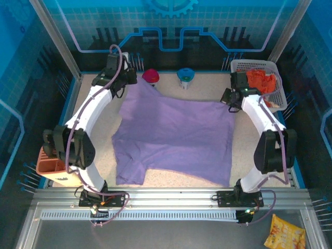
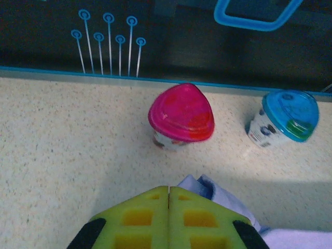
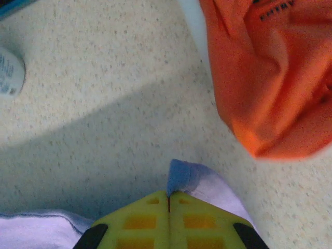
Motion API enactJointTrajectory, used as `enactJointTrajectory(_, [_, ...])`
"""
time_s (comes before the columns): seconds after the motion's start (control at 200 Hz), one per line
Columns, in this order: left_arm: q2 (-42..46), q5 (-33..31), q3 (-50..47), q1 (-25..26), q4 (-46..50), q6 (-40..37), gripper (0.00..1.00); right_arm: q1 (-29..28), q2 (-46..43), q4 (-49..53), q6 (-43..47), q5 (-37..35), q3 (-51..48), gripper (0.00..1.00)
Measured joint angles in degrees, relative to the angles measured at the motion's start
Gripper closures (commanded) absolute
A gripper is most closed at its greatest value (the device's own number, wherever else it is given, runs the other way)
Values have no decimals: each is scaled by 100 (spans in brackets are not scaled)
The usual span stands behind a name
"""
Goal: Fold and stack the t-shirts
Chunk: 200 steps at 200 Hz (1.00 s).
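Clamping far-left corner of the large lavender-purple soft cloth t-shirt [image 1: 176,137], L pincer [image 2: 168,189] sits nr a pink-lidded plastic cup [image 2: 180,114]. Shirt is spread out mid-bench [image 1: 104,129], far edge held up. R pincer [image 3: 168,194] clamped on its far-right corner, beside bright orange-red cloth t-shirts [image 1: 262,80] in white plastic lattice basket [image 1: 251,62].

**Desk:** What do the arms look like from overhead?

**Photographer:** The left arm [image 1: 96,109] and right arm [image 1: 259,116] wear smooth, curved white shells. Each has a bulky black elbow housing [image 1: 78,148]. A thin mauve cable [image 1: 120,57] runs along each arm and loops beside a black base plate [image 1: 93,197].

**Desk:** And from the wrist cameras?

**Photographer:** The left gripper [image 2: 169,189] and right gripper [image 3: 169,194] look identical. Both have lime-yellow fingers [image 2: 140,218] moulded with square recesses, orange-tinted inside. Rounded black trim sits at the outer corners.
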<state>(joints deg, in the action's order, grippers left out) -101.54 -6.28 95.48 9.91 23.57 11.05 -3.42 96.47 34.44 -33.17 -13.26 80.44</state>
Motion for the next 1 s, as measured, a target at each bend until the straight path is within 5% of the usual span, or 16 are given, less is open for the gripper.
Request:
enactJointTrajectory(0.11, [-660, -109, 444, -17, -142, -188, 100, 87, 691, -68, -48, 111, 614, 100])
enactJointTrajectory(0.14, [-824, -151, 551, -17, -166, -238, 93, 107, 872, -63, -55, 155, 772, 98])
enactJointTrajectory(0.33, [-1731, -560, 1349, -22, -44, -643, 20, 162, 1703, 4, -17, 472, 1547, 28])
enactJointTrajectory(0.395, [-1768, -706, 1434, -33, 94, -693, 6, 160, 1722, 28, 55, 623, 1563, 6])
enactJointTrajectory(0.435, [-1766, -807, 1469, -39, 199, -702, 5, 153, 1690, 37, 118, 673, 1550, 0])
enactJointTrajectory(0.675, [-1292, -1132, 1235, -59, 1158, -343, 8, -223, 782, 223, 551, 728, 940, 0])
enactJointTrajectory(1.001, [1375, -538, -2422, 28, 1991, 850, 16, -1134, -1399, 588, 398, 780, -2153, 5])
